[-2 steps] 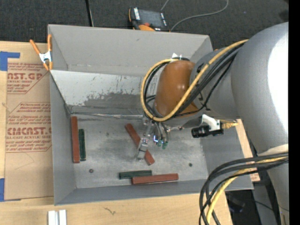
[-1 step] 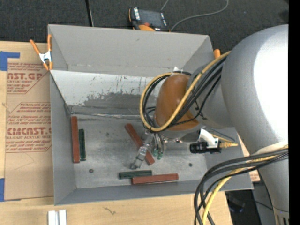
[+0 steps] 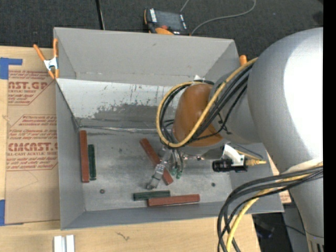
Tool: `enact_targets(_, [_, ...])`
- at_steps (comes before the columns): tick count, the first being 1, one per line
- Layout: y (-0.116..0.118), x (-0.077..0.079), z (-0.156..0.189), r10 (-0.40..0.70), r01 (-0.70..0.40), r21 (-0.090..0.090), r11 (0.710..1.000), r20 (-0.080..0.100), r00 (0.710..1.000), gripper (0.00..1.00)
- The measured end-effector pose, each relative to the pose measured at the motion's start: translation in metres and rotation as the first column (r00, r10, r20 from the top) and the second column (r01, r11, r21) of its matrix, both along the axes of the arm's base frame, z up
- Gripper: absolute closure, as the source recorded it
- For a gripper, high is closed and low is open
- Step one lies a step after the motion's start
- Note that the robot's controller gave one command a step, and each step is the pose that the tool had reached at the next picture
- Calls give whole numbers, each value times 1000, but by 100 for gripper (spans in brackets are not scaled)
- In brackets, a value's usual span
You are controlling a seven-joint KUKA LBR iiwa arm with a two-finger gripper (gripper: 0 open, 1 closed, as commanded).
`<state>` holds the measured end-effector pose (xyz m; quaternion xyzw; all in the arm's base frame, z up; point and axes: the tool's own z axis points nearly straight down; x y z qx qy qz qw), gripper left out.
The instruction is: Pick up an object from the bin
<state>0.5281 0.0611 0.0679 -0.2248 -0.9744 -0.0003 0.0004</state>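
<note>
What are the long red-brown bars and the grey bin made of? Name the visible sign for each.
Long red-brown bars: probably plastic or painted wood, which one is unclear. They look matt, evenly coloured and straight-edged. Grey bin: sheet metal with a dull finish. Its flat walls meet in folds, and the back slope shows scratches and worn patches.

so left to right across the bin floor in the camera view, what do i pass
left red-brown bar → left dark green bar → front dark green bar → front red-brown bar

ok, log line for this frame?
gripper: bin middle | under it: slanted red-brown stick | held: cannot tell | nearby: dark green stick, long red-brown stick
</note>
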Motion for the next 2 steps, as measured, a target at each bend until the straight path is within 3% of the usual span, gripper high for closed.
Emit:
enact_targets(1, [0, 1, 1, 0, 0, 0, 1000, 1, 1000, 100])
enact_targets(2, [1, 0, 7, 0, 0, 0, 1000, 0, 1000, 100])
